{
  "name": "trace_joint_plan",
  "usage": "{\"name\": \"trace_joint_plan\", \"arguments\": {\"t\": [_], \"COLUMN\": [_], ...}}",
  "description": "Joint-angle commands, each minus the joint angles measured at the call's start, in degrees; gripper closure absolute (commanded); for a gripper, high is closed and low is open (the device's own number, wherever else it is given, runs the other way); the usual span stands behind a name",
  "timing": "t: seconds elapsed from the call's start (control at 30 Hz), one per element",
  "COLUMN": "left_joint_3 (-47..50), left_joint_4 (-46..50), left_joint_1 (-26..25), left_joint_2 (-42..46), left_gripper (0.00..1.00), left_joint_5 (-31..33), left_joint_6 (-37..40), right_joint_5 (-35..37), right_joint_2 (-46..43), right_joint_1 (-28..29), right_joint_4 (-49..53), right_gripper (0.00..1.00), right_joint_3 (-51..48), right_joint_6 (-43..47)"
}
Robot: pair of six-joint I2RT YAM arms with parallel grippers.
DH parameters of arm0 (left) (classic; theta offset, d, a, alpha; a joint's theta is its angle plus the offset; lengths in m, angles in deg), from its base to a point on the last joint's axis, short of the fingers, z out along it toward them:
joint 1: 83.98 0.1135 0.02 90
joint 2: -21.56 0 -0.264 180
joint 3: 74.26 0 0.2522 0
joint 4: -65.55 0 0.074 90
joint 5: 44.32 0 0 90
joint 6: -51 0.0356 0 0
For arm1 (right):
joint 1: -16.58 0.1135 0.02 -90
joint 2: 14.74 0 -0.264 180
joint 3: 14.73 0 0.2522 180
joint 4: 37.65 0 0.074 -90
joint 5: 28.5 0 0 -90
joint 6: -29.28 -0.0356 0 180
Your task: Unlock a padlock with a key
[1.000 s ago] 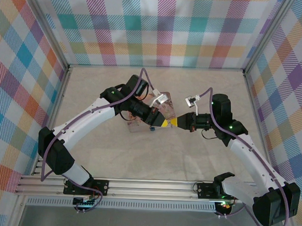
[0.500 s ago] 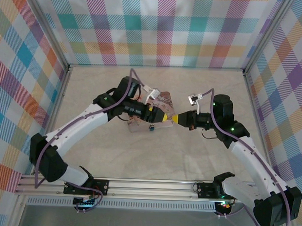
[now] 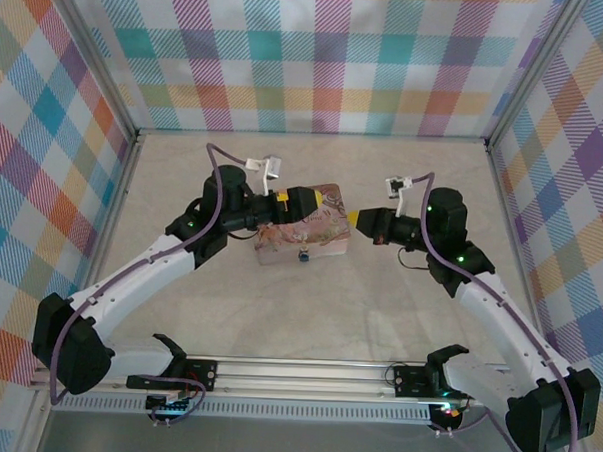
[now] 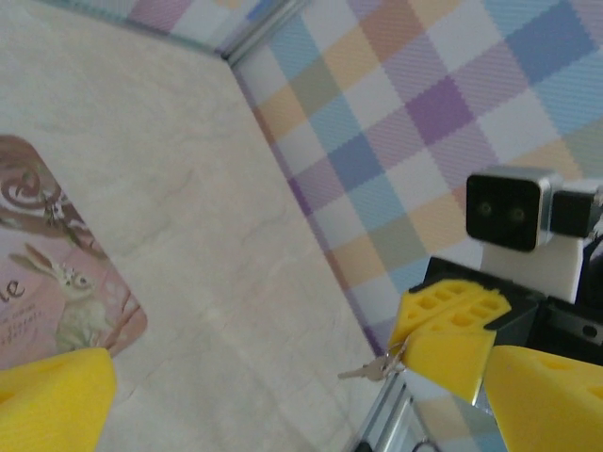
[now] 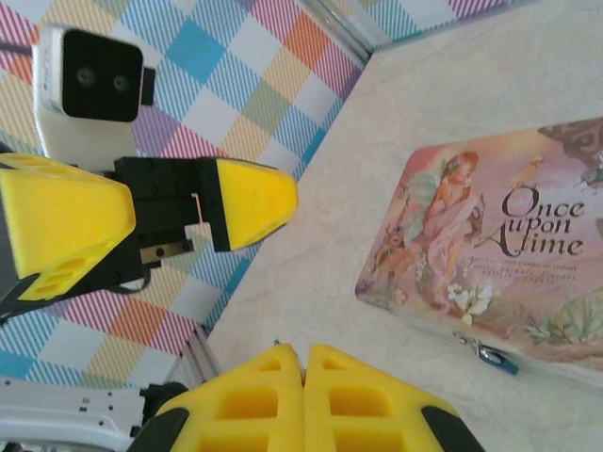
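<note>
Between the left gripper's yellow fingers there is only open air: they are spread wide and released, gripping nothing, and both wrist views show this. Facing those fingertips, tip to tip with a gap between, the right gripper has its fingers clenched flat together. A small silver key sticks out from the right fingertips toward the left gripper, held by the thin ring through its head, in the air and touching nothing else. Under the left fingers lies a pink illustrated box, flat on the beige table, lettered "Once upon a time". The right fingertips hang just off its right end. The padlock, small with a blue body, hangs at the box's near edge, on the arm-base side of both sets of fingertips and well apart from the key. In the right wrist view the padlock sits just beyond and to the right of the clenched fingertips, against the box's edge. Whether its shackle is closed is too small to tell. Behind the left fingers is the checked wall.
</note>
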Motion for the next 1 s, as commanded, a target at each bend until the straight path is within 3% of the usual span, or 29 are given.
{"name": "trace_joint_plan", "arguments": {"t": [0.0, 0.13, 0.27, 0.6, 0.97], "left_joint_3": [0.7, -0.2, -1.5, -4.3, -7.6], "left_joint_4": [-12.0, -19.2, -24.4, -31.7, -31.9], "left_joint_1": [0.2, 0.2, -0.3, -1.9, -4.0], "left_joint_2": [0.1, -3.2, -6.1, -9.9, -12.1], "left_gripper": [0.04, 0.26, 0.35, 0.46, 0.58], "left_joint_5": [2.3, -2.1, -5.4, -8.6, -11.0], "left_joint_6": [-5.2, -8.1, -10.4, -12.2, -11.1], "right_joint_5": [1.6, 1.9, 3.0, 3.5, 3.8], "right_joint_2": [1.1, 2.5, 3.3, 4.7, 3.9], "right_joint_1": [0.2, 0.2, 0.3, 0.3, 0.3], "right_joint_4": [-7.7, -13.3, -19.0, -28.0, -31.8], "right_gripper": [1.0, 1.0, 1.0, 1.0, 1.0], "right_joint_3": [0.7, 1.2, 1.2, 1.2, -0.1], "right_joint_6": [-3.9, -7.2, -10.1, -15.6, -17.9]}}
